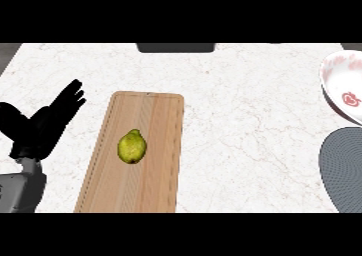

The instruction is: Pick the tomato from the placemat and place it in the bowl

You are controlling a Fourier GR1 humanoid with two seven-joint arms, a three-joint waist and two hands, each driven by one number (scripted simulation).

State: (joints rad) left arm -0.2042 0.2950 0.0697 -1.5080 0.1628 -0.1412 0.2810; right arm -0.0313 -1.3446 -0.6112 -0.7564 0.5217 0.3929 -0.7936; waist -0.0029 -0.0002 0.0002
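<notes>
While the left hand (38, 129) rests spread open, the tomato (351, 98) seems to sit in the bowl (331, 77) far to its right, probably soft and slippery, best held round its sides.

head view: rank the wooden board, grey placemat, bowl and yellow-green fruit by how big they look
1. wooden board, largest.
2. grey placemat and bowl: both cut off at the right edge, so not ranked against each other.
3. yellow-green fruit, smallest.

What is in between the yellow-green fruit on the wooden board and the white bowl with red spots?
In the head view, only bare marble counter lies between the fruit on the wooden board and the bowl.
</notes>
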